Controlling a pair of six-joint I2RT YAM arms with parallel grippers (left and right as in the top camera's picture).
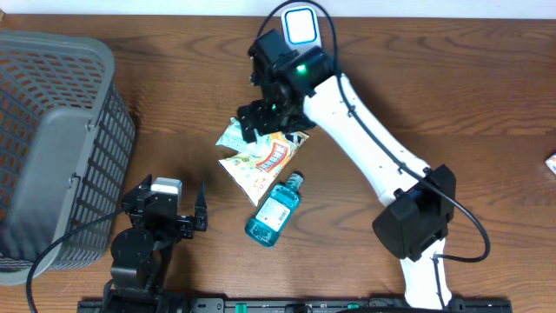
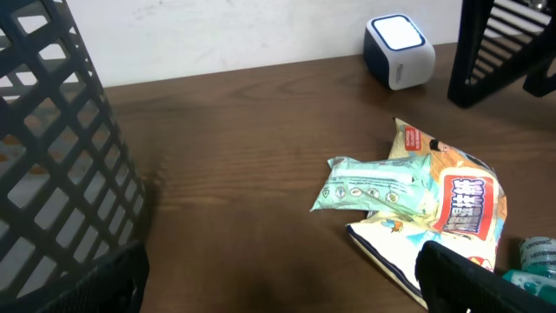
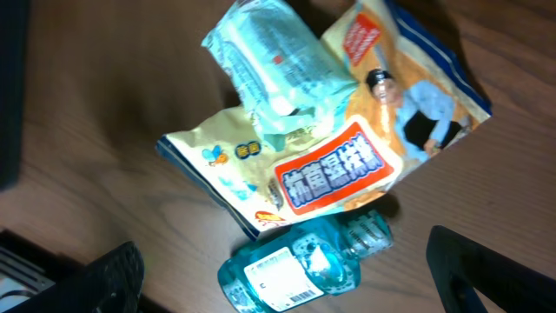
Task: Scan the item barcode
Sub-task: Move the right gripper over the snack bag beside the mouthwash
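The right gripper (image 3: pixel 300 269) is hanging over the small pile of items in the middle of the table (image 1: pixel 452 96); its jaws are standing wide apart and they are holding nothing. Under it a yellow snack bag (image 1: pixel 265 161) is lying flat on the wood; a pale green wipes packet (image 1: pixel 233 135) is resting on the bag's far left corner, partly overlapping it. A bottle (image 1: pixel 274 209) is lying on its side just in front of the bag, with its cap end touching the bag's edge. It is carrying blue-green liquid inside, and its white label (image 3: pixel 280 274) is facing up; the label seems to be showing a barcode, but the print is too small to be sure. The scanner (image 1: pixel 301 26), a small box with a glowing white face, is sitting at the far edge of the table, apart from the pile. The grey mesh basket (image 1: pixel 52 130) is standing at the left side; I cannot tell through the mesh what is lying in it. The left gripper (image 2: pixel 278 291) is waiting raised beside the basket, near the front edge; its jaws are also spread wide and gripping nothing.
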